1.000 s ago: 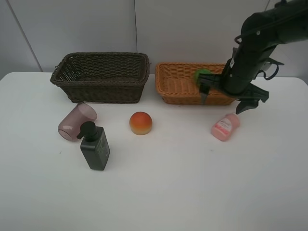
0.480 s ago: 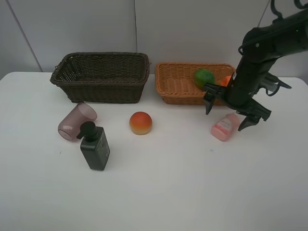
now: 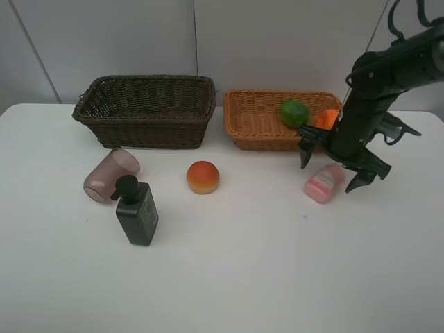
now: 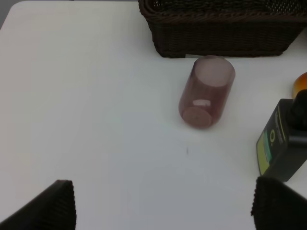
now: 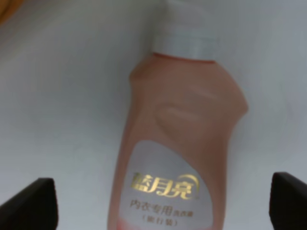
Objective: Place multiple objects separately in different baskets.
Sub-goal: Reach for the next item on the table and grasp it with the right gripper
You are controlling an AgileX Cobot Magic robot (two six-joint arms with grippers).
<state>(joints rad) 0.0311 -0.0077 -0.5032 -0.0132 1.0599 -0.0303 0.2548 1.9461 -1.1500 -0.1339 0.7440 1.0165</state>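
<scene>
Step in hand: pick of pink bottle (image 3: pixel 324 184), lying on table (image 3: pixel 277 263) just in front of light basket (image 3: pixel 257 142). R gripper (image 3: pixel 333 166) directly over it, jaws apart, nothing held. Next, prob.: descend, straddle body, close, then lift toward dark basket (image 3: pixel 149 128).

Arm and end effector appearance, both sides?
Right arm: glossy black, bulky rounded links, black cables looping above it. Right end effector: two black angular fingers. Left end effector: only black ribbed fingertips visible; no markings seen.

Exterior overlooks table (image 3: pixel 243 277); left wrist above cup (image 4: pixel 207 91); right close over bottle (image 5: pixel 177 143)
</scene>
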